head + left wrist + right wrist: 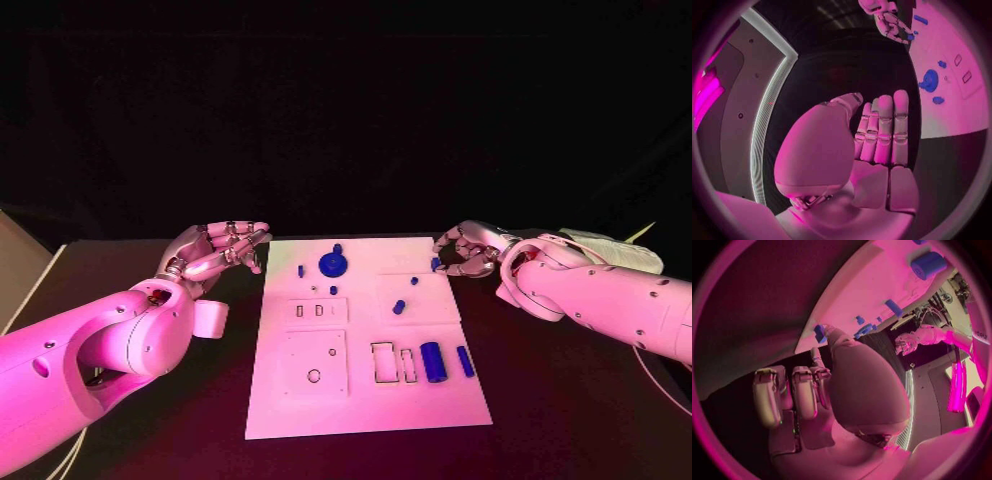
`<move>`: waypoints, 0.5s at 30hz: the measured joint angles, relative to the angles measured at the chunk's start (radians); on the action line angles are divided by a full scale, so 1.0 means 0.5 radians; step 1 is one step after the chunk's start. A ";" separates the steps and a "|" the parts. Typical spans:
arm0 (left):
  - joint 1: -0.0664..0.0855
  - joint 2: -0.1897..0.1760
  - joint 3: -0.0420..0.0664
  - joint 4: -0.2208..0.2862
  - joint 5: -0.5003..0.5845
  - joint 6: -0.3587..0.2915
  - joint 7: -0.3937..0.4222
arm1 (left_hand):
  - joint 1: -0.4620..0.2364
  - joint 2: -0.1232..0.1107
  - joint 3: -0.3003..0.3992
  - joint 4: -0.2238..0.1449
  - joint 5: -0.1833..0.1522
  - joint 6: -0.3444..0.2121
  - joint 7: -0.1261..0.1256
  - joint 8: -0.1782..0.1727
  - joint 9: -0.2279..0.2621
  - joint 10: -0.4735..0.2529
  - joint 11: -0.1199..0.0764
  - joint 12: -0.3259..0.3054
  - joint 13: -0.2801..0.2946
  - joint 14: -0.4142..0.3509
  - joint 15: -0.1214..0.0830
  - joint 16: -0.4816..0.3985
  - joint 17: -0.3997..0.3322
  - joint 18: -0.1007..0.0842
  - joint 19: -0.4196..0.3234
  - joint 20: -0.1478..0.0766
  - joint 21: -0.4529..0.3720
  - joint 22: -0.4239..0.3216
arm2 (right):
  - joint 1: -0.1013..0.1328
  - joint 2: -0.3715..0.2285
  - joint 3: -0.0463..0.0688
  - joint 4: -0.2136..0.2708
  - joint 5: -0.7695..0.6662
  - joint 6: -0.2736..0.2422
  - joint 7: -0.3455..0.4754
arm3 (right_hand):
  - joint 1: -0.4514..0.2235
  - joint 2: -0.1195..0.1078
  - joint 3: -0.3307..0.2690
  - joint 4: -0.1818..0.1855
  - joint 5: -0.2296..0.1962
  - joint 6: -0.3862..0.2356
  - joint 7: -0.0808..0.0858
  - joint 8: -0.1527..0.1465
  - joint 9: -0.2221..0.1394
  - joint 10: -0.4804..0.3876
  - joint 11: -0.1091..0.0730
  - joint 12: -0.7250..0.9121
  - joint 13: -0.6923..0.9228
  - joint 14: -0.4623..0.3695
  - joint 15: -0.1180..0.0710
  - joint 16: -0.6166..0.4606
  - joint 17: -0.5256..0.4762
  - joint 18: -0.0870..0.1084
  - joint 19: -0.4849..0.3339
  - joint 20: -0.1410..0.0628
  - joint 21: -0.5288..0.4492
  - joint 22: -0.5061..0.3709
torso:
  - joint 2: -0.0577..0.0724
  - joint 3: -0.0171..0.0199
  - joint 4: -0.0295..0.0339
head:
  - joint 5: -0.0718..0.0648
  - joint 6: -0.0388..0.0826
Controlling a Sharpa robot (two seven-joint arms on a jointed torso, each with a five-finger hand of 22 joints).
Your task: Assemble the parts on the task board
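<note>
board (368, 400): lying flat mid-table, white plate w/ recesses & slots.
parts: small blue pcs sitting on the board. Disc (333, 264) at approx 11 o'clock of board centre; cylinder (431, 360) & bar (466, 360) at approx 5 o'clock; small peg (400, 307) nr centre; tiny pegs scattered around the far half.
right hand (469, 250): hovering at board's far right corner, approx 1 o'clock; fingers curling in around a small blue peg (436, 263) at the edge. Looks like thumb & fingertip are touching it, but can't tell if it's actually pinched or lifted.
left hand (219, 250): waiting off the board's left edge, approx 10 o'clock; fingers straight and close together in its wrist view, holding nothing.
handling (judgement): pcs looking like rigid plastic, light, smooth, so prob. slippery and easy to flick away. Peg is tiny, so best pinching it across its sides w/ fingertips, light force.
board (judgement): stiff, likely sliding if pushed sideways.
</note>
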 measured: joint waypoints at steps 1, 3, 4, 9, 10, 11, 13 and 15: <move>0.000 -0.001 0.000 0.000 0.000 0.000 0.000 | 0.000 0.000 0.000 0.000 0.000 0.000 0.000 0.000 0.000 0.000 0.000 0.000 0.000 0.000 0.000 0.000 0.000 0.000 0.000 0.000 0.000 0.000 | 0.000 0.002 0.000 -0.001 -0.001 0.000 0.000 | 0.000 0.000 0.003 0.003 0.000 0.000 0.000 0.000 0.000 0.000 0.000 0.000 0.000 0.000 0.000 0.000 0.000 0.000 0.000 0.000 0.000 0.000 | 0.001 0.0002 0.000 | 0.001 0.000; 0.000 -0.001 0.000 0.000 0.000 0.000 0.000 | 0.000 0.000 0.000 0.000 0.000 0.000 0.000 0.000 0.000 0.000 0.000 0.000 0.000 0.000 0.000 0.000 0.000 0.000 0.000 0.000 0.000 0.000 | -0.001 0.007 0.002 -0.005 -0.005 0.000 -0.001 | 0.001 0.001 0.006 0.006 0.000 0.007 -0.007 0.000 0.000 0.000 0.000 0.000 0.000 0.000 0.000 0.000 0.000 0.000 0.000 0.000 0.000 0.000 | 0.002 0.0006 -0.001 | 0.003 -0.003; 0.000 -0.001 0.000 0.000 0.000 0.000 -0.001 | 0.000 0.000 0.000 0.000 0.000 0.000 0.000 0.000 0.000 0.000 0.000 0.000 0.000 0.000 0.000 0.000 0.000 0.000 0.000 0.000 0.000 0.000 | -0.001 0.009 0.002 -0.006 -0.007 0.000 -0.002 | 0.011 0.011 0.006 0.006 0.000 0.007 -0.007 0.000 0.001 0.000 0.000 0.000 0.000 0.000 0.000 0.000 0.000 0.000 0.000 0.000 0.000 0.000 | 0.003 0.0012 -0.002 | 0.003 -0.004; 0.000 -0.001 0.000 0.000 0.000 0.000 -0.001 | 0.000 0.000 0.000 0.000 0.000 0.000 0.000 0.000 0.000 0.000 0.000 0.000 0.000 0.000 0.000 0.000 0.000 0.000 0.000 0.000 0.000 0.000 | -0.004 0.017 0.001 -0.017 -0.014 0.003 -0.006 | 0.020 0.033 0.049 0.024 0.000 0.076 -0.018 0.020 0.011 0.000 0.000 0.000 0.000 0.000 0.000 0.000 0.000 0.000 0.000 0.000 0.000 0.000 | 0.003 0.0019 -0.001 | 0.003 -0.009; 0.000 -0.001 0.000 0.000 0.000 0.000 -0.001 | 0.000 0.000 0.000 0.000 0.000 0.000 0.000 0.000 0.000 0.000 0.000 0.000 0.000 0.000 0.000 0.000 0.000 0.000 0.000 0.000 0.000 0.000 | -0.005 0.018 0.001 -0.019 -0.015 0.004 -0.007 | 0.010 0.043 0.056 0.027 0.000 0.082 -0.024 0.020 0.011 0.000 0.000 0.000 0.000 0.000 0.000 0.000 0.000 0.000 0.000 0.000 0.000 0.000 | 0.003 0.0019 -0.001 | 0.002 -0.010; 0.000 -0.001 0.000 0.000 0.000 0.000 -0.001 | 0.000 0.000 0.000 0.000 0.000 0.000 0.000 0.000 0.000 0.000 0.000 0.000 0.000 0.000 0.000 0.000 0.000 0.000 0.000 0.000 0.000 0.000 | -0.005 0.019 0.001 -0.020 -0.017 0.006 -0.008 | 0.010 0.043 0.060 0.032 0.000 0.087 -0.021 0.020 0.011 0.000 0.000 0.000 0.000 0.000 0.000 0.000 0.000 0.000 0.000 0.000 0.000 0.000 | 0.003 0.0019 0.000 | 0.002 -0.010; 0.000 -0.002 0.000 0.000 0.000 0.000 -0.001 | 0.000 0.000 0.000 0.000 0.000 0.000 0.000 0.000 0.000 0.000 0.000 0.000 0.000 0.000 0.000 0.000 0.000 0.000 0.000 0.000 0.000 0.000 | -0.006 0.023 0.000 -0.022 -0.019 0.009 -0.009 | 0.002 0.051 0.074 0.042 -0.010 0.108 -0.033 0.035 0.013 0.000 0.000 0.000 0.000 0.000 0.000 0.000 0.000 0.000 0.000 0.000 0.000 0.000 | 0.002 0.0019 0.000 | 0.002 -0.011; 0.000 -0.003 0.000 -0.001 0.000 0.000 -0.001 | 0.000 0.000 0.000 0.000 0.000 0.000 0.000 0.000 0.000 0.000 0.000 0.000 0.000 0.000 0.000 0.000 0.000 0.000 0.000 0.000 0.000 0.000 | -0.006 0.025 0.000 -0.023 -0.022 0.013 -0.009 | 0.013 0.062 0.098 0.040 -0.029 0.133 -0.039 0.035 0.016 0.004 -0.004 0.000 0.000 -0.003 -0.006 0.000 0.000 0.000 -0.002 -0.006 0.000 0.000 | 0.002 0.0019 -0.001 | 0.004 -0.012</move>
